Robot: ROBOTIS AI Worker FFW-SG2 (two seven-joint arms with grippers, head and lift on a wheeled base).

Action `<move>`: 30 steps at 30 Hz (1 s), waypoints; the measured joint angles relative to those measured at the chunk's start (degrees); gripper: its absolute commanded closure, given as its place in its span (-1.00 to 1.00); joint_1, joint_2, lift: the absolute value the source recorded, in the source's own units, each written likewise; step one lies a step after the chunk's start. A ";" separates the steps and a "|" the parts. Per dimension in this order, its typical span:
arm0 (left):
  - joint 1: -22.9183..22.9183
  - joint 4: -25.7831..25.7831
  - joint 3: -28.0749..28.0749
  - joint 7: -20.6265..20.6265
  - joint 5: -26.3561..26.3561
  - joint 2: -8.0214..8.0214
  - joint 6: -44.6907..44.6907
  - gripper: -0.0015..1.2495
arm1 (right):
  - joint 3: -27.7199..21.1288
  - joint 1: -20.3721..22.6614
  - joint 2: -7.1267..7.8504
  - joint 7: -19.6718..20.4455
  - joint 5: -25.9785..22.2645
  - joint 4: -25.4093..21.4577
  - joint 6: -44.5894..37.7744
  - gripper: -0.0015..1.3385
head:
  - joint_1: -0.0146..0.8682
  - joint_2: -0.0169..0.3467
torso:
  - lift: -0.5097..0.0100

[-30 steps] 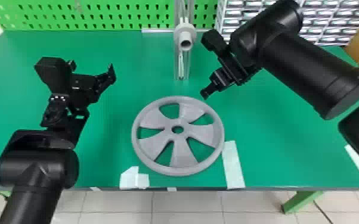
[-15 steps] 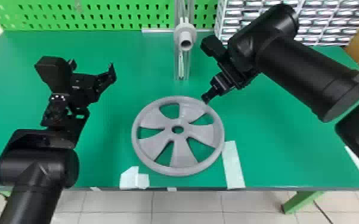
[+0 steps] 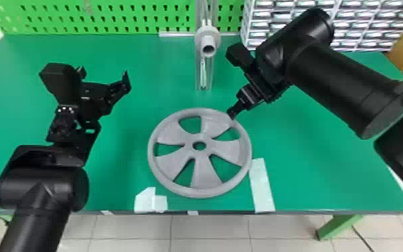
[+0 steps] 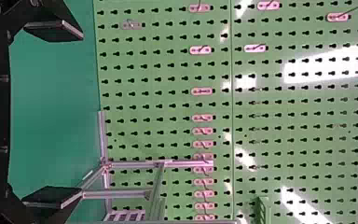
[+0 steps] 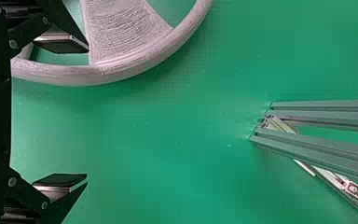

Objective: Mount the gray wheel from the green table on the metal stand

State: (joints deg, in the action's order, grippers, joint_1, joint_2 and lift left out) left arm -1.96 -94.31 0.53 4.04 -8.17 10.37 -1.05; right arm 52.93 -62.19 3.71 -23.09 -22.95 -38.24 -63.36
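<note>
The gray wheel (image 3: 207, 174) lay flat on the green surface (image 3: 314, 167). The right hand (image 5: 87, 113) hung wide near its rim (image 5: 98, 74), presumably to straddle it for lifting; the left hand (image 4: 82, 113) was spread wide.

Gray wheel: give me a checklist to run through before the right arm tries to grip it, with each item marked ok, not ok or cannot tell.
1. Gray wheel lying flat on the green table: ok.
2. Right gripper open: ok, its fingers are wide apart.
3. Wheel rim well placed between those fingers: cannot tell; one finger overlaps the wheel in the right wrist view, but its height over it is unclear.
4. Left gripper empty and away from the wheel: ok.
5. Wheel's center hole unobstructed: ok.
6. Gray shaft on the metal stand free to take the wheel: ok, nothing is mounted on it.
</note>
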 measured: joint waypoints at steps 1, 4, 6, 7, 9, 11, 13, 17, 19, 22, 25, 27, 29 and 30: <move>0.01 0.00 0.00 0.00 0.00 0.00 0.00 -0.81 | -0.05 0.00 -0.02 0.01 0.05 0.00 0.01 -0.55 | 1.00 -0.62 | 0.58; 0.02 0.00 0.00 0.00 0.00 0.00 0.00 -0.81 | -0.25 0.04 -0.12 0.01 0.19 0.02 0.06 -0.55 | 1.00 -0.62 | 0.58; 0.02 0.00 0.00 0.00 0.00 0.00 0.00 -0.81 | -0.33 0.15 -0.20 0.00 0.20 0.04 0.07 -0.55 | 1.00 -0.62 | 0.58; 0.02 0.00 0.00 0.00 0.00 0.00 0.00 -0.81 | -0.35 0.21 -0.24 0.00 0.16 0.04 0.09 -0.55 | 1.00 -0.62 | 0.58; 0.03 0.00 0.00 0.00 0.00 0.00 0.00 -0.81 | -0.36 0.32 -0.30 0.01 0.01 0.04 0.13 -0.55 | 1.00 -0.62 | 0.58; 0.03 0.00 0.00 0.00 0.00 0.00 0.00 -0.81 | -0.37 0.45 -0.38 0.01 -0.26 0.04 0.22 -0.55 | 1.00 -0.62 | 0.58; 0.03 -0.02 0.00 0.00 0.00 0.00 0.00 -0.81 | -0.37 0.57 -0.51 0.01 -0.53 0.04 0.29 -0.55 | 1.00 -0.62 | 0.58; 0.01 -0.02 0.06 0.00 0.00 0.00 0.00 -0.81 | -0.35 0.70 -0.72 0.03 -0.75 0.03 0.40 -0.55 | 1.00 -0.62 | 0.58; -0.02 -0.02 0.08 0.00 0.00 0.00 0.00 -0.81 | -0.33 0.73 -0.76 0.02 -0.78 0.03 0.42 -0.55 | 1.00 -0.62 | 0.58; -0.04 -0.02 0.08 0.00 0.00 0.00 0.00 -0.81 | -0.24 0.75 -0.79 0.01 -0.86 0.02 0.43 -0.55 | 1.00 -0.62 | 0.58; -0.05 -0.01 0.04 0.00 0.00 0.00 0.00 -0.81 | -0.09 0.81 -0.84 0.05 -0.96 0.01 0.43 -0.55 | 1.00 -0.62 | 0.58; -0.06 -0.01 0.04 0.00 0.00 0.00 0.00 -0.81 | 0.00 0.85 -0.89 0.07 -1.03 0.00 0.43 -0.55 | 1.00 -0.62 | 0.58; -0.06 -0.01 0.06 0.00 0.00 0.00 0.00 -0.81 | 0.04 0.90 -0.95 0.07 -1.10 0.00 0.46 -0.55 | 1.00 -0.62 | 0.58; -0.06 -0.01 0.07 0.00 0.00 0.00 0.00 -0.81 | 0.06 0.94 -0.97 0.07 -1.12 0.00 0.47 -0.55 | 1.00 -0.62 | 0.58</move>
State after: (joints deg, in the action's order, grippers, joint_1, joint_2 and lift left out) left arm -2.02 -94.32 0.60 4.04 -8.17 10.37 -1.05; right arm 52.99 -61.25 2.73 -23.02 -24.07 -38.23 -62.89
